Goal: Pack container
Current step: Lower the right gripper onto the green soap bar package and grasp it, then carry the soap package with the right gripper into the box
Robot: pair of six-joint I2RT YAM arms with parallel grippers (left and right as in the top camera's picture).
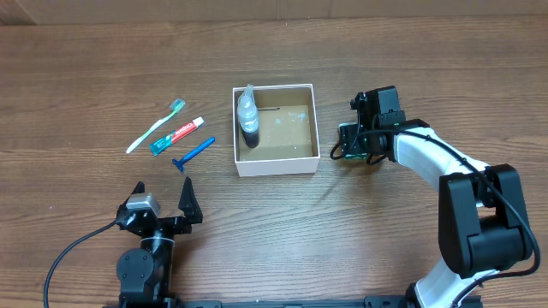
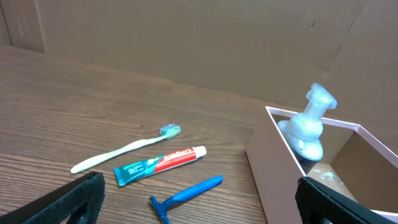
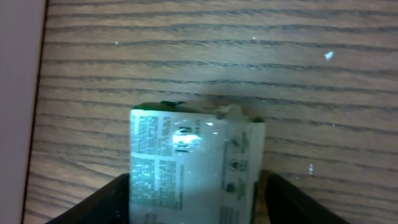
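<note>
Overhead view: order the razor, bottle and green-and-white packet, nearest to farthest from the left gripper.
1. Razor, just ahead of the left gripper.
2. Bottle, in the container's left side.
3. Packet, right of the container, at the right gripper.

Soft, even light from above fills the overhead view, so the table (image 1: 86, 68) reads clearly, shadows are short and faint, and the white container (image 1: 276, 165) is bright without washing out. The left wrist view is dimmer and slightly soft, with the dark fingers (image 2: 68, 199) in its bottom corners blurred and lacking detail. The right wrist view is very close and out of focus: the packet (image 3: 196, 165) is fuzzy, its print unreadable, and a white glare patch sits on its shiny face.
</note>
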